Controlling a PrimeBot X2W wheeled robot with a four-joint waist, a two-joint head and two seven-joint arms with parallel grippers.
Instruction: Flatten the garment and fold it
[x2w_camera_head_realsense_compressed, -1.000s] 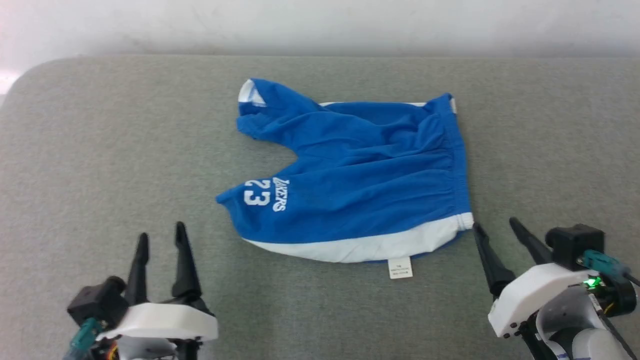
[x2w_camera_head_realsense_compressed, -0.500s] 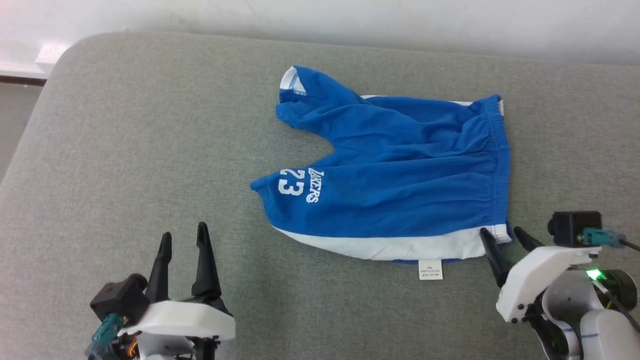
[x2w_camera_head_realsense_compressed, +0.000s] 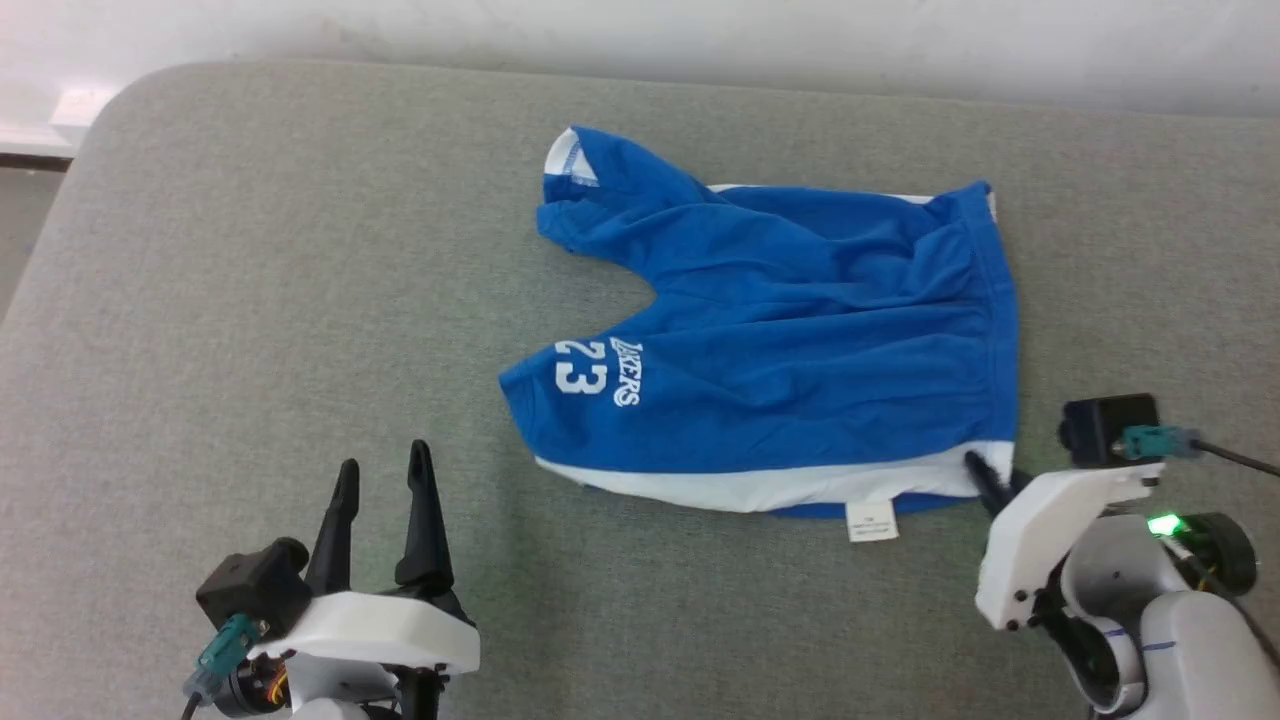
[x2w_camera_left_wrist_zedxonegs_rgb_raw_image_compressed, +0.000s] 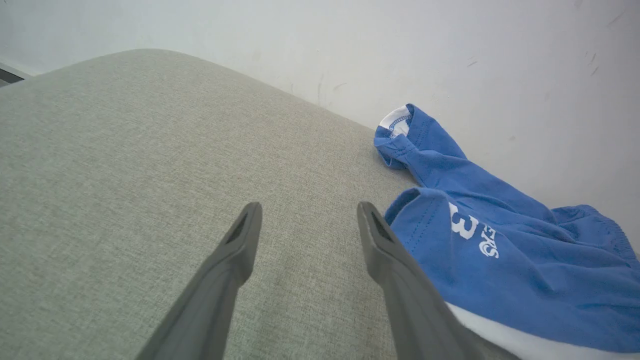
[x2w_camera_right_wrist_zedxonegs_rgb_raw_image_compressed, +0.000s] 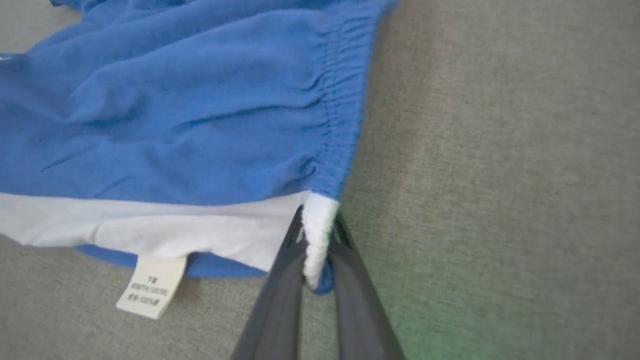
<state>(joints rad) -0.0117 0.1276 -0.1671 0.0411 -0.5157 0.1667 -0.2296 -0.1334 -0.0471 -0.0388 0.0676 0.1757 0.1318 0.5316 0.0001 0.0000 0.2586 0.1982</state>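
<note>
Blue: one garment (x2w_camera_head_realsense_compressed: 800, 340), one tag (x2w_camera_head_realsense_compressed: 871, 520) (white); right gripper (x2w_camera_right_wrist_zedxonegs_rgb_raw_image_compressed: 317, 227) pinching corner.

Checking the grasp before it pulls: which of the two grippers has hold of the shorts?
The right gripper, pinched shut on the white waistband corner of the shorts; the left gripper hangs open, clear of them.

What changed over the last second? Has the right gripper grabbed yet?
Right gripper moved down to the white waistband corner of the blue shorts and shut on it. Left gripper stayed open, clear of the cloth; the shorts otherwise lie as before on the grey cushion.
</note>
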